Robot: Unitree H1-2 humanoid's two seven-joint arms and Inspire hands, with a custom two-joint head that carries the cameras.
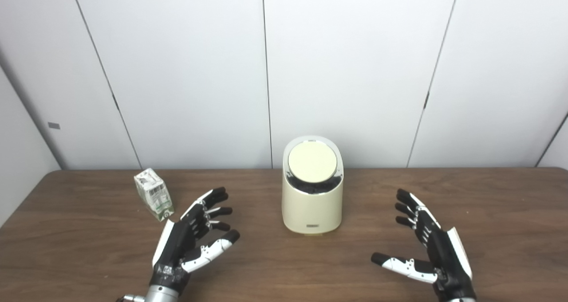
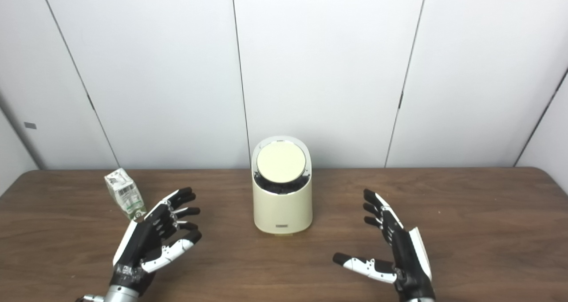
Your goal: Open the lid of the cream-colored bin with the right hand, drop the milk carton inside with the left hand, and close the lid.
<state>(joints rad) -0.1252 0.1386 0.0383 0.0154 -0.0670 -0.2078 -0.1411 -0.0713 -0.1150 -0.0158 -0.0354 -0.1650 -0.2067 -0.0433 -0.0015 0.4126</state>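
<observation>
You have the cream-colored bin (image 1: 312, 200) standing upright on the brown table (image 1: 510, 204), near the table's far edge, in front of the white wall panels (image 1: 186, 71). Its round lid (image 1: 312, 161) sits on the top and is tilted toward you. Under the lid's near edge you can see a dark gap inside the shiny rim. On the front of the bin, near the bottom, there is a small label, too small to read.

To the left of the bin, well apart from it, you see the milk carton (image 1: 153, 194). It stands on the table and leans a little, with green and white print on its sides.

Your left hand (image 1: 191, 235) is in front of the bin and to its left, just beside the carton but not touching it. Its fingers are spread apart and it holds nothing. Your right hand (image 1: 428, 244) is in front of the bin and to its right, well apart from it. It has the fingers spread too, the thumb points toward the bin's side, and nothing is in it.
</observation>
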